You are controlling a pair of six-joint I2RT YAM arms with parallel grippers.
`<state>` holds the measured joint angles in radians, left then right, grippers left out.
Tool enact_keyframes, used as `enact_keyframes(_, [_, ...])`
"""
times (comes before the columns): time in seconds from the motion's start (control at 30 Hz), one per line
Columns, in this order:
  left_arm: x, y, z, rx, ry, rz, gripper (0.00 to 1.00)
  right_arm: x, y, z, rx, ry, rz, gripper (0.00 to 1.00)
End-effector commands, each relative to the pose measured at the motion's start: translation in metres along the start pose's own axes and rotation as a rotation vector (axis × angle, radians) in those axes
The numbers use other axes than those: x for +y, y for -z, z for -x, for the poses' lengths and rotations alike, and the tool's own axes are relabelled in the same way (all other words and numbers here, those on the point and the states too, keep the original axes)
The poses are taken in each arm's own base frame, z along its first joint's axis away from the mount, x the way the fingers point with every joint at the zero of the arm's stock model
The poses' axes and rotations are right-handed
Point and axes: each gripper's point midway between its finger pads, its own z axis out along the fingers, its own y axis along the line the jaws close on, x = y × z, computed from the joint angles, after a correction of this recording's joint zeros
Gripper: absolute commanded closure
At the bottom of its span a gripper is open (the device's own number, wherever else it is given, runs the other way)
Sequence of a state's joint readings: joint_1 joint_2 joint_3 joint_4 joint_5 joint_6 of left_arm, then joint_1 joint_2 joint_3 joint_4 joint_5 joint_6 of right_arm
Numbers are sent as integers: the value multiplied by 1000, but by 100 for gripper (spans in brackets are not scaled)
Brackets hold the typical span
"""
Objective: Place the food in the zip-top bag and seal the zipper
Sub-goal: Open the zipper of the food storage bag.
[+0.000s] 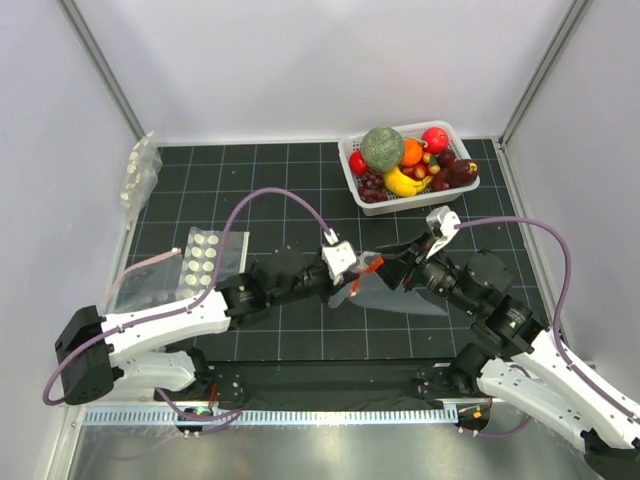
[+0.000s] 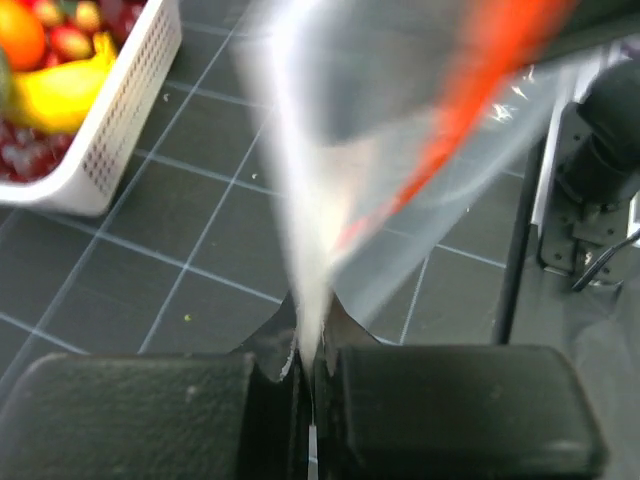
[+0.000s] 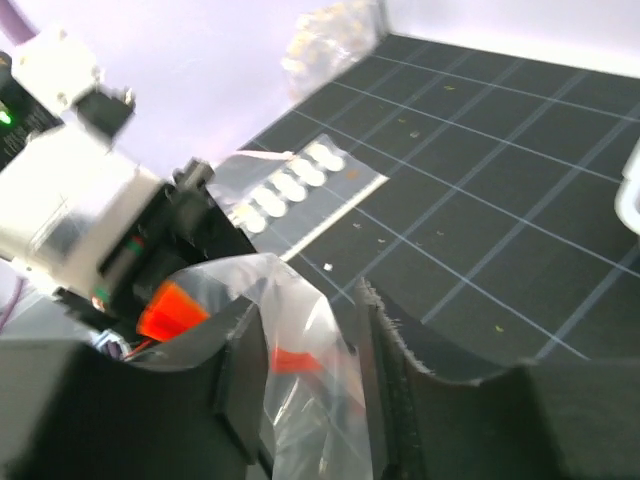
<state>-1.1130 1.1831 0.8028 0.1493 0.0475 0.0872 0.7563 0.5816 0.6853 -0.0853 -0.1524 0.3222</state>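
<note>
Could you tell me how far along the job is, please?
Done: nothing bagged. The glossy red and orange toy fruits sit in the white slotted basket. In hand: the left claw pinches the clear plastic zip-top bag; the right claw straddles it. Left: loading fruit, sealing the red-orange zipper strip.

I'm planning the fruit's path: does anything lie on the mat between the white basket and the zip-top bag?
Nothing lies on the mat between the white basket and the zip-top bag. The left gripper is shut on the bag's edge, and the right gripper is open around it, crowding its mouth.
</note>
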Motion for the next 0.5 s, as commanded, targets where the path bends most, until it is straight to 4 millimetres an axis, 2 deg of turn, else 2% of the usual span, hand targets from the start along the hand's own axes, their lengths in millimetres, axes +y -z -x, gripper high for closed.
enact_keyframes(0.0, [28, 3, 18, -25, 174, 36, 100, -18, 4, 15, -54, 32, -110, 54])
enact_keyframes(0.03, [28, 2, 17, -21, 262, 2, 100, -32, 6, 17, -78, 24, -190, 53])
enact_keyframes(0.07, [35, -3, 8, -2, 321, 0, 100, -39, 9, 18, -89, 8, -231, 50])
enact_keyframes(0.1, [51, -2, 4, -4, 368, 14, 100, -44, 12, 20, -102, -1, -264, 49])
enact_keyframes(0.17, [53, -6, -1, -3, 433, -4, 100, -57, 21, 26, -136, -21, -352, 48])
enact_keyframes(0.23, [56, -8, -3, 6, 451, 15, 100, -60, 30, 35, -174, -33, -381, 48])
enact_keyframes(0.3, [62, -9, -11, 21, 477, 52, 100, -57, 32, 34, -189, -31, -357, 50])
enact_keyframes(0.37, [67, -9, -14, 26, 504, 81, 100, -42, 35, 43, -242, -31, -276, 54])
enact_keyframes(0.4, [68, -8, -15, 28, 514, 86, 100, -30, 30, 36, -218, -24, -196, 56])
enact_keyframes(0.43, [69, -8, -15, 29, 521, 89, 100, -19, 27, 39, -230, -18, -132, 58])
enact_keyframes(0.47, [69, -7, -14, 26, 530, 89, 100, -16, 19, 30, -189, -19, -106, 59])
